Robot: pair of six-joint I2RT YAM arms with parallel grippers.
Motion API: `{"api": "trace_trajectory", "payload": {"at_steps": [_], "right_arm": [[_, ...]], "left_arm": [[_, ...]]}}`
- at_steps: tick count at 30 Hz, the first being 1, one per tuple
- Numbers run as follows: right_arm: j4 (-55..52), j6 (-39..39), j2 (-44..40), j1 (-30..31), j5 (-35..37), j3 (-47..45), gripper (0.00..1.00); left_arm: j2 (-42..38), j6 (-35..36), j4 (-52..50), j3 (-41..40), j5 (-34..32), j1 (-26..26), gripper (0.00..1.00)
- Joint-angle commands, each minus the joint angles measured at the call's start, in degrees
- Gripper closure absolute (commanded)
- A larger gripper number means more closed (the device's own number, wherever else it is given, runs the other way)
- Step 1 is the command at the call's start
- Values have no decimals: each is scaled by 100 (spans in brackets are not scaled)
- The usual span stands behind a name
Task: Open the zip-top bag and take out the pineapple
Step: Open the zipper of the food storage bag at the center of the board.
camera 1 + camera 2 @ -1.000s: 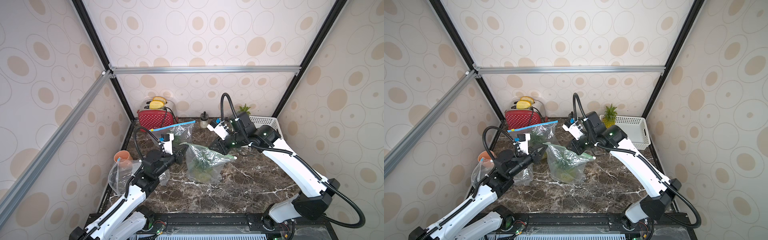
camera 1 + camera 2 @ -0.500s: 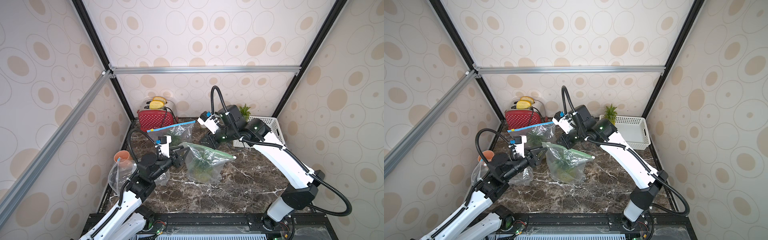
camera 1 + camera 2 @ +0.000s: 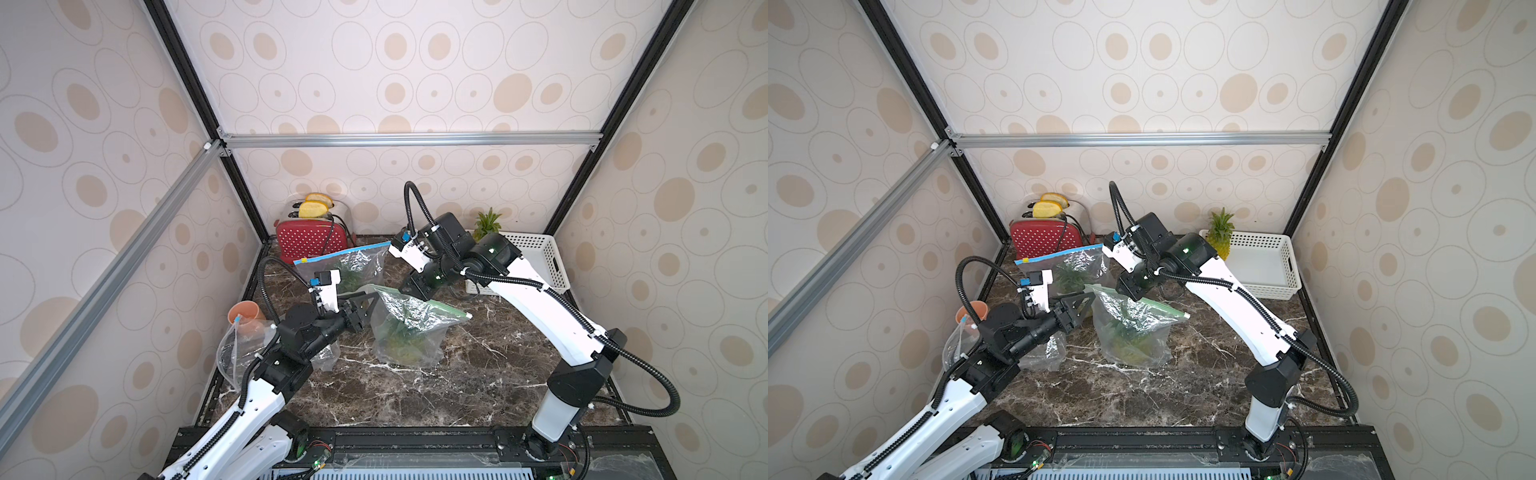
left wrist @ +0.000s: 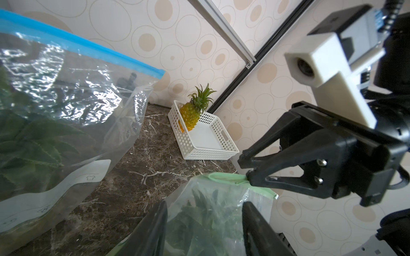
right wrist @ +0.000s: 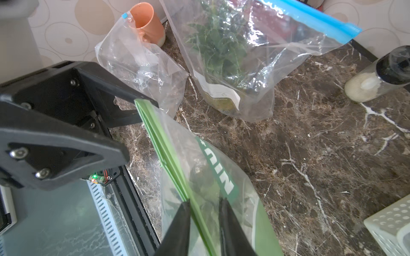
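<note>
the left fingers (image 4: pixel 155 228) stand wide apart, straddling the top corner of the zip-top bag (image 3: pixel 409 328) with plastic between them, and neither one presses on it. seen from the right wrist, the end of the bag's green seal (image 5: pixel 164 150) sits right at the tip of one of them.

the right fingers (image 5: pixel 182 223) are only narrowly parted. the seal runs between them and lies against one finger, with a thin gap to the other. they sit around it rather than clamped on it, further along the same strip from the left pair.

the bag stands upright in the middle of the bench (image 3: pixel 478 374), its sealed edge up and tilted. the pineapple (image 3: pixel 1129 340) is inside it. its green leaves show through the crinkled plastic, with a yellowish body low down.

just behind it stands a second bag with a blue seal (image 3: pixel 353 266), also full of green leaves. a limp clear bag (image 3: pixel 232 353) slumps by the left arm next to an orange cup (image 3: pixel 245 316). a red toaster (image 3: pixel 311 243) is in the back left corner, and a small jar (image 5: pixel 377 77) stands near the back wall. a white basket (image 3: pixel 1271 291) at the back right has another pineapple (image 3: pixel 1220 232) leaning in its corner.
</note>
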Motion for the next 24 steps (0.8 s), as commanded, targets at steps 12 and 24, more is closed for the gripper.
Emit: {"api": "trace_trajectory", "payload": {"at_steps": [12,24], "right_arm": [[-228,-233,3,28,-156,16,69],[-395,-279,381,28,-279,309,68]], "left_arm": [[-219,-612,-482,415,-477,-33,47],[-173,-641,-350,409,-382,-42,46]]}}
